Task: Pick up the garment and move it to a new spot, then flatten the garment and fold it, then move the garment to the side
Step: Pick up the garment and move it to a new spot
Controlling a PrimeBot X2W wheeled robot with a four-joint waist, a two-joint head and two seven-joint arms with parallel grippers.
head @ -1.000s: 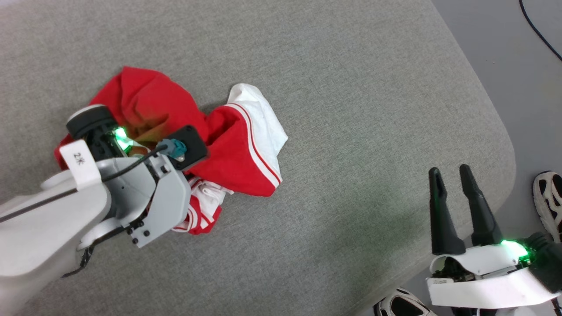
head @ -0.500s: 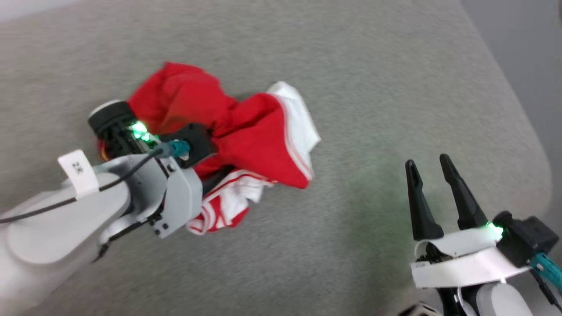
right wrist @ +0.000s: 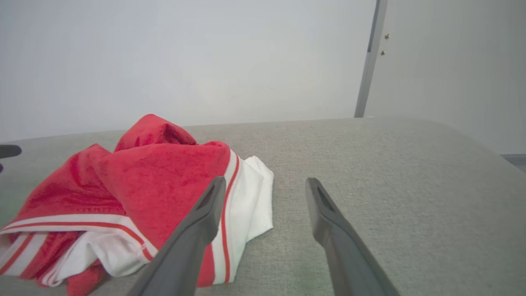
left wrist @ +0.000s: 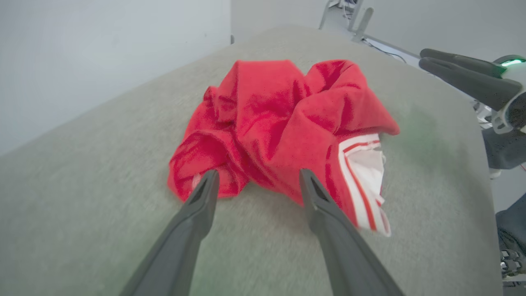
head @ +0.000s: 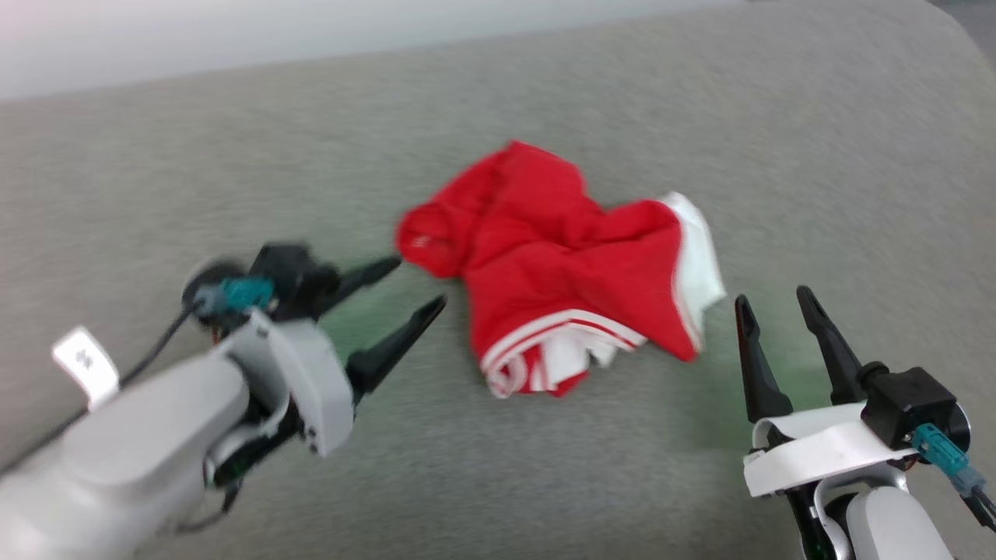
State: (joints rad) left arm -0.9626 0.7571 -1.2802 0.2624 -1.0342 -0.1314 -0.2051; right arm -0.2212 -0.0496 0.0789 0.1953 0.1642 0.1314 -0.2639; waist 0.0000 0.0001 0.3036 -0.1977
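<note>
Bright, even, diffuse light; the crumpled bright red knit garment (head: pixel 568 257) casts a faint shadow. Head view motion-blurred; green glow tints the grey woven fabric surface (head: pixel 545 482).

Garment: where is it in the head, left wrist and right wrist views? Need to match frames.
Head view: garment at centre, crumpled on the grey cushion.
Left wrist view: centre, slightly above the middle.
Right wrist view: lower left.
Shared landmark: its white striped band on the robot-side edge.
</note>
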